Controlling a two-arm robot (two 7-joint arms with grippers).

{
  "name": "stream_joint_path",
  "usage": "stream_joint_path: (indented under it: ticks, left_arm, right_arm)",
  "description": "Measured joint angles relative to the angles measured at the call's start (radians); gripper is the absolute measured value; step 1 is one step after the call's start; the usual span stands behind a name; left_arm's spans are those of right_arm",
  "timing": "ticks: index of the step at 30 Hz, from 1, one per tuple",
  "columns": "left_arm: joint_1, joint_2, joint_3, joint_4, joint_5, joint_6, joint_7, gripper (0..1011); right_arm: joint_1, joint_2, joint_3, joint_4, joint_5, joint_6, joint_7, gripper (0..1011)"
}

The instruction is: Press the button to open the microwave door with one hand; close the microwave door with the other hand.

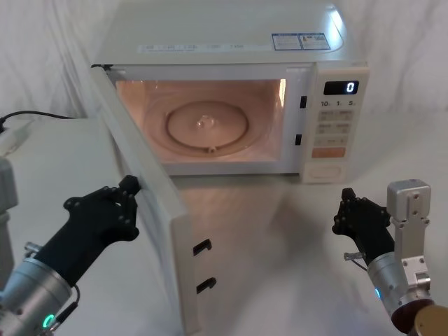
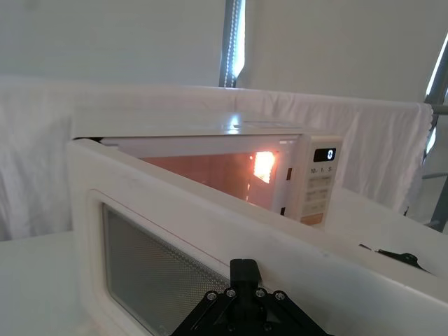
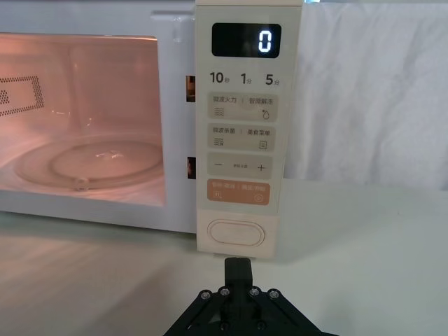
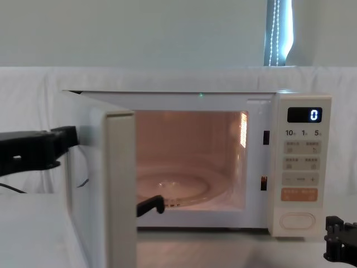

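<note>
We have the left gripper [image 1: 128, 187] against the open microwave door's [image 1: 150, 210] outer face to swing it shut, fingers seemingly closed, while the right gripper [image 1: 348, 210], its finger spread unclear, waits below the button [image 1: 324, 170].

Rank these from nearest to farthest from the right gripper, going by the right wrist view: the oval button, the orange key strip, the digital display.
Measured from the right gripper:
1. The button, at the bottom of the control panel, directly ahead of the gripper.
2. The orange key strip, just above the button.
3. The digital display, at the panel's top.
</note>
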Motion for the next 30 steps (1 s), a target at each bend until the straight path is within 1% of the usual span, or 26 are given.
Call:
stream_joint_path:
  ticks: [3,7,9,10,11,12,15,19,22,23,30]
  left_arm:
    - [-0.019,-0.004,0.019,0.016,0.005,-0.002,0.010,0]
    - [-0.064,-0.014,0.057,0.049,0.026,-0.013,0.023,0]
    - [-0.081,-0.018,0.070,0.060,0.035,-0.016,0.026,0]
    - [-0.081,-0.018,0.070,0.060,0.035,-0.016,0.026,0]
    - [-0.097,-0.022,0.081,0.069,0.044,-0.017,0.028,0]
    - [-0.124,-0.029,0.101,0.089,0.057,-0.018,0.030,0]
    - [-0.151,-0.039,0.120,0.107,0.068,-0.017,0.031,0]
    - [-0.209,-0.062,0.160,0.153,0.098,-0.012,0.034,0]
    - [-0.234,-0.073,0.177,0.177,0.115,-0.012,0.036,0]
    - [-0.250,-0.082,0.188,0.195,0.124,-0.011,0.036,0]
    - [-0.305,-0.115,0.216,0.262,0.155,-0.023,0.028,0]
  right_arm:
    - [0.000,0.000,0.000,0.000,0.000,0.000,0.000,0]
    - [0.000,0.000,0.000,0.000,0.000,0.000,0.000,0]
    - [0.000,0.000,0.000,0.000,0.000,0.000,0.000,0]
    - [0.000,0.000,0.000,0.000,0.000,0.000,0.000,0]
    - [0.000,0.000,0.000,0.000,0.000,0.000,0.000,0]
    - [0.000,0.000,0.000,0.000,0.000,0.000,0.000,0]
    - [0.000,0.000,0.000,0.000,0.000,0.000,0.000,0]
    - [0.000,0.000,0.000,0.000,0.000,0.000,0.000,0]
    - [0.000,0.000,0.000,0.000,0.000,0.000,0.000,0]
    - [0.000,0.000,0.000,0.000,0.000,0.000,0.000,0]
    - [0.000,0.000,0.000,0.000,0.000,0.000,0.000,0]
